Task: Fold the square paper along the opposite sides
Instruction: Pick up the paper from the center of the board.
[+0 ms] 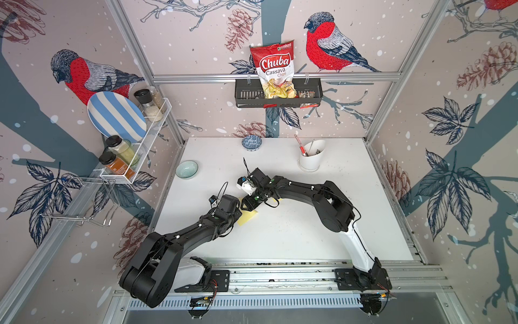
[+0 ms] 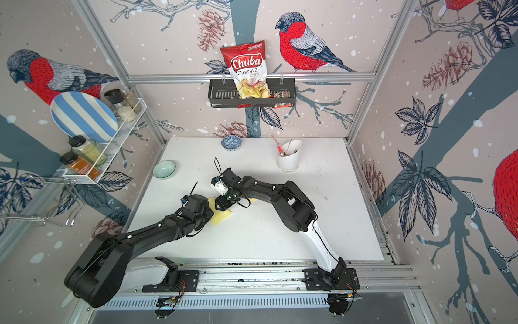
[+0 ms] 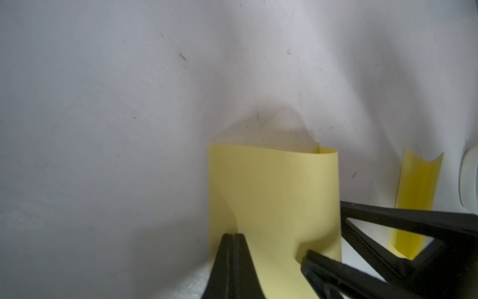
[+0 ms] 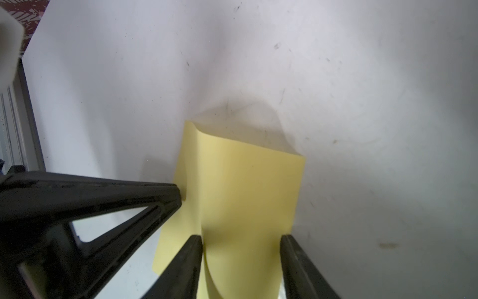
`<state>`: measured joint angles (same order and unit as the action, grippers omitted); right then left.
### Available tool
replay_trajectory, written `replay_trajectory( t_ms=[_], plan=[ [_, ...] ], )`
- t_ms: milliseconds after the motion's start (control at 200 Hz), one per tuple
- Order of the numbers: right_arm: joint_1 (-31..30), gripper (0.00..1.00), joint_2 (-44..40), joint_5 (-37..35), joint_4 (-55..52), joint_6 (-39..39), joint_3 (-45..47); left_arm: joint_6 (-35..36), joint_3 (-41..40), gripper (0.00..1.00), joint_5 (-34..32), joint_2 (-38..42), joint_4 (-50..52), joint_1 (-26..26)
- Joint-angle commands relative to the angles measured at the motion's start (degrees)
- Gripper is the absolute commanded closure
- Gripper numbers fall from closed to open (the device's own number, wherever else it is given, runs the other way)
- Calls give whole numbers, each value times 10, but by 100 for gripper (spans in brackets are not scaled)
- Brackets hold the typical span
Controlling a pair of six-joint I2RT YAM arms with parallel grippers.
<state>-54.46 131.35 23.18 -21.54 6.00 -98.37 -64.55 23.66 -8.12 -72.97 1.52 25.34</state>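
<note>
The square paper (image 1: 248, 218) is pale yellow and lies mid-table, mostly hidden beneath both wrists in both top views. In the left wrist view the paper (image 3: 274, 194) is curled up off the table, and my left gripper (image 3: 234, 236) is shut on its raised edge. The right wrist view shows the paper (image 4: 245, 186) arching up between the fingers of my right gripper (image 4: 241, 240), which stands open around the curl. The left gripper's fingertip (image 4: 177, 199) meets the paper's side edge there. From above, the two grippers (image 2: 217, 206) sit almost touching over the sheet.
A pale green bowl (image 1: 187, 169) sits at the table's left. A blue patterned bowl (image 1: 251, 142) and a white utensil holder (image 1: 310, 157) stand at the back. A wire rack (image 1: 145, 140) with jars and a plate hangs left; a black basket (image 1: 244, 92) holds a chips bag.
</note>
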Motion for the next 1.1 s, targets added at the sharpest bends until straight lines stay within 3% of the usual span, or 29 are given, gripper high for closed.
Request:
replay_trajectory(
  t_ms=[0, 525, 735, 970, 1096],
  plan=[
    [-3, 49, 5, 7, -41, -3, -1, 10, 1, 100, -5, -9, 46, -1],
    [-2, 64, -2, 10, -28, 2, 1, 42, 24, 100, -8, 17, 42, -1],
    [2, 70, -7, 19, -18, 11, 6, 83, 70, 71, -30, 51, 44, -1],
    [11, 72, -29, 34, 5, 30, 20, 133, 126, 61, -50, 64, 48, -1],
    [33, 74, -73, 52, 36, 53, 46, 180, 145, 49, -63, 92, 34, -2]
  ],
)
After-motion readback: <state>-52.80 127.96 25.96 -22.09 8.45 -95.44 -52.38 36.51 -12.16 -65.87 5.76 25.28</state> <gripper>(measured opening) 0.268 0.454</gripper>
